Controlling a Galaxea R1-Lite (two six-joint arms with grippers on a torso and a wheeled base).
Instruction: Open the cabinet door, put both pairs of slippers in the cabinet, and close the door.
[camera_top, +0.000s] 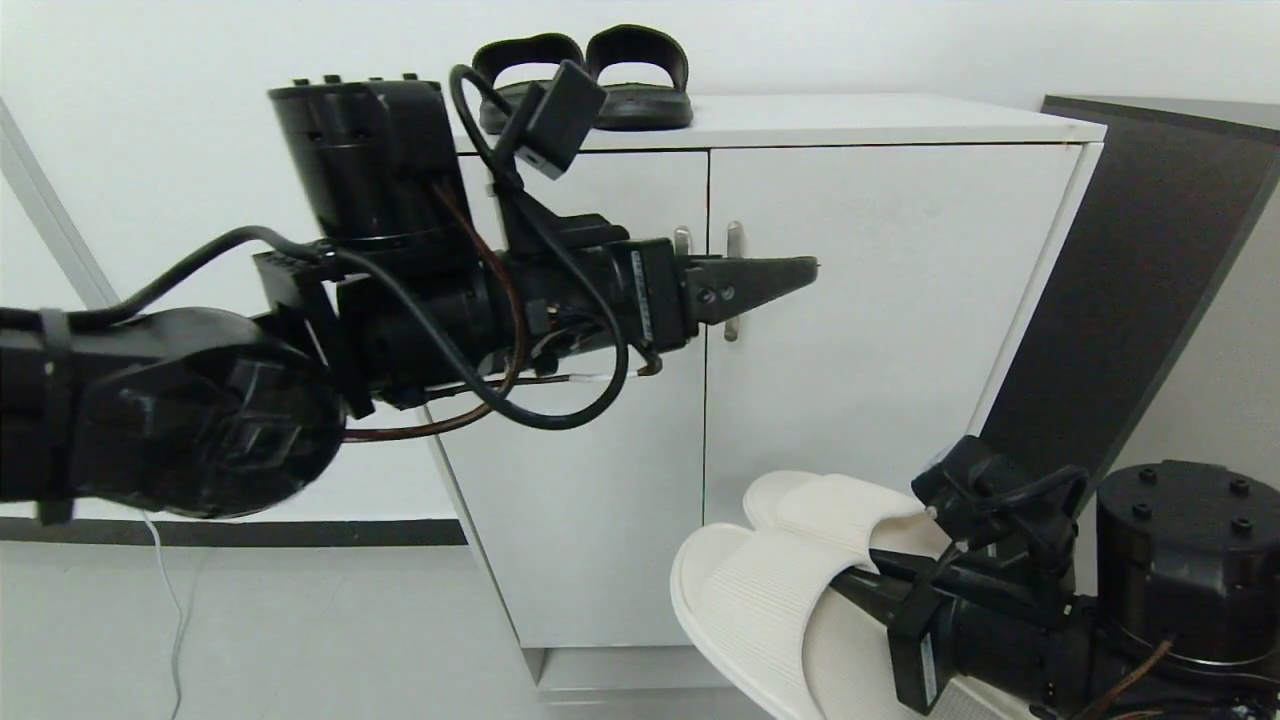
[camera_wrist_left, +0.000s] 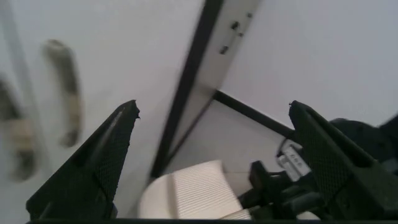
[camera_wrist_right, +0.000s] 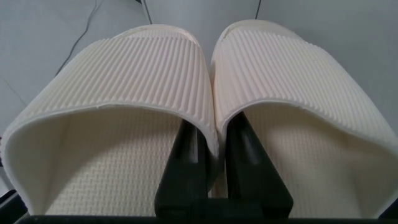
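Observation:
A white cabinet (camera_top: 880, 330) stands ahead with both doors closed and two metal handles (camera_top: 734, 240) by the centre seam. On its top lies a pair of black slippers (camera_top: 585, 75). My left gripper (camera_top: 800, 270) is held level right in front of the handles; the left wrist view shows this gripper (camera_wrist_left: 213, 107) open with nothing between its fingers, and the handles (camera_wrist_left: 65, 93) off to one side. Low at the cabinet's right front, my right gripper (camera_top: 850, 580) is shut on a pair of white slippers (camera_top: 770, 590). Its fingers (camera_wrist_right: 186, 174) reach under the two straps (camera_wrist_right: 214, 93) and pinch their inner sides together.
A dark grey panel (camera_top: 1130, 300) leans beside the cabinet's right side. A white wall stands behind, with a dark skirting strip (camera_top: 230, 532) at the lower left. A thin cable (camera_top: 175, 610) lies on the pale floor to the left.

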